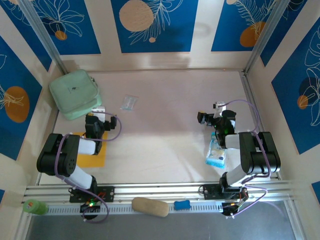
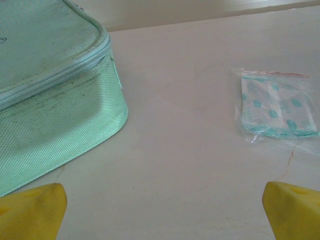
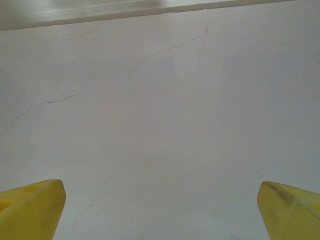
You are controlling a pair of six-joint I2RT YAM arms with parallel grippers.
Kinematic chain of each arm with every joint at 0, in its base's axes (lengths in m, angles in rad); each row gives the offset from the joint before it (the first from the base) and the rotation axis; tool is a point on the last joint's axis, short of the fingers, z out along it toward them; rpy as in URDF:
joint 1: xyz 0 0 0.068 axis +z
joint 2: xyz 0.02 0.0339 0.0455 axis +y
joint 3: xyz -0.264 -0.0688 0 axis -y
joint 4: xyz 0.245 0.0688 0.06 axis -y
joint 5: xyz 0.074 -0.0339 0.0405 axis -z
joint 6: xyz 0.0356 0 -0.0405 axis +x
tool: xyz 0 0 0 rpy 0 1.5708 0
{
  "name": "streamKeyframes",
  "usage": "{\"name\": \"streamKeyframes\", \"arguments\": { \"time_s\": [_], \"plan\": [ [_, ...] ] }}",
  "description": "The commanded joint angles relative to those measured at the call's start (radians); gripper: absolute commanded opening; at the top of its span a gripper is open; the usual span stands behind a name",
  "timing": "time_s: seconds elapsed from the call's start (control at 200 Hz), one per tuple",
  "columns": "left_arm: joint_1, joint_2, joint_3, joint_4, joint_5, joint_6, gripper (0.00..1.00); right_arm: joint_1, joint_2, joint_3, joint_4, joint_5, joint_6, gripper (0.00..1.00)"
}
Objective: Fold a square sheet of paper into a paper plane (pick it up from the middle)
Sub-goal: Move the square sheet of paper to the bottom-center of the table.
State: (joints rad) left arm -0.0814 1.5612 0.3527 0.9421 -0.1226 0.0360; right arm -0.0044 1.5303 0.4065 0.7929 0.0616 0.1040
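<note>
Yellow fingertips (image 2: 31, 209) of the left jaws sit at the two lower corners of the left wrist view, wide apart, with nothing between them but pale tabletop (image 2: 190, 165).

Item 1, right jaws: yellow fingertips (image 3: 30, 207) likewise spread wide and holding nothing, over bare tabletop marked with faint hairline cracks.

Item 2, square sheet of paper (image 1: 96, 158): orange-yellow, lying flat and unfolded on the tabletop at the near left, partly covered by the left arm (image 1: 75, 147), whose forearm passes over it. The left jaws reach past its far edge; the right jaws are well apart from it.

Item 3, mint-green pouch (image 1: 75, 94): zippered, textured fabric, at the far left of the tabletop, just ahead and to the left of the left jaws.

Item 4, clear plastic wrapper (image 2: 275, 111): small, holding something white with teal dots, lying ahead and to the right of the left jaws, apart from the pouch.

Item 5, blue-and-white packet (image 1: 216, 153): flat on the tabletop at the near right, beside the right arm (image 1: 252, 150).

Item 6, tan oval lump (image 1: 150, 206): on the near rail between the two arm bases, with a small blue object (image 1: 182, 204) just to its right.
</note>
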Motion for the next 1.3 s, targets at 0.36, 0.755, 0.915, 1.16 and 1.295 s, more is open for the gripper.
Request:
{"name": "streamKeyframes", "arguments": {
  "time_s": [0.36, 0.755, 0.915, 1.16, 1.295],
  "plan": [
    [0.000, 0.005, 0.021, 0.000, 0.031, 0.015, 1.00, -0.005, -0.002, 0.021, 0.000, -0.019, -0.006, 0.99],
    [-0.001, -0.021, -0.021, 0.061, 0.039, 0.019, 1.00, 0.012, -0.022, -0.009, 0.037, -0.035, -0.037, 0.99],
    [-0.001, -0.202, -0.024, -0.116, -0.012, -0.017, 1.00, 0.033, -0.123, -0.030, -0.006, -0.037, -0.059, 0.99],
    [0.000, -0.549, 0.071, -0.642, -0.162, -0.395, 1.00, 0.030, -0.330, 0.308, -0.875, 0.021, 0.311, 0.99],
    [0.000, -0.641, 0.110, -0.924, -0.011, -0.607, 1.00, -0.002, -0.371, 0.325, -0.980, -0.276, 0.495, 0.99]
  ]
}}
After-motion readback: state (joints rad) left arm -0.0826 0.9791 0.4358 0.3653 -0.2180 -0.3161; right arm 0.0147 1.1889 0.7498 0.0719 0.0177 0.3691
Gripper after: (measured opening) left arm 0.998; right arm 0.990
